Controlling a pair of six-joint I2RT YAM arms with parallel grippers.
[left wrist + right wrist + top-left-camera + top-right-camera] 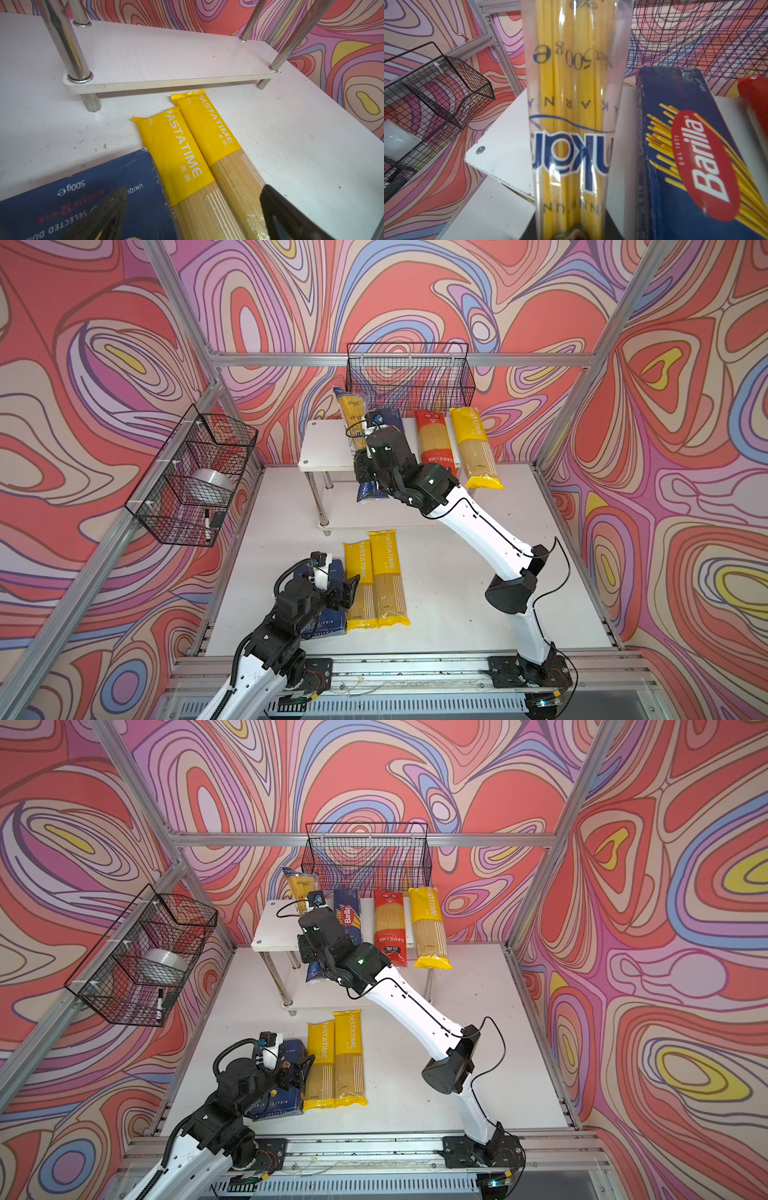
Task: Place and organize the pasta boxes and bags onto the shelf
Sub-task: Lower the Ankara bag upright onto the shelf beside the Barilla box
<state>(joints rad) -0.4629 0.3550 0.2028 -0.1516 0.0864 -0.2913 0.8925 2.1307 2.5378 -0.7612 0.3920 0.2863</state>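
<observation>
Masking most of the right claw [572, 233], the clear-topped bag [575, 108] seems clamped.

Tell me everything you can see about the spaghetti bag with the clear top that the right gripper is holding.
The spaghetti bag is a long, narrow plastic pack: clear upper part showing yellow strands and blue lettering, dark blue lower end. The right gripper is shut on it partway along. It tilts above the top of the shelf, beside the Barilla carton, blue end hanging past the front edge.
</observation>
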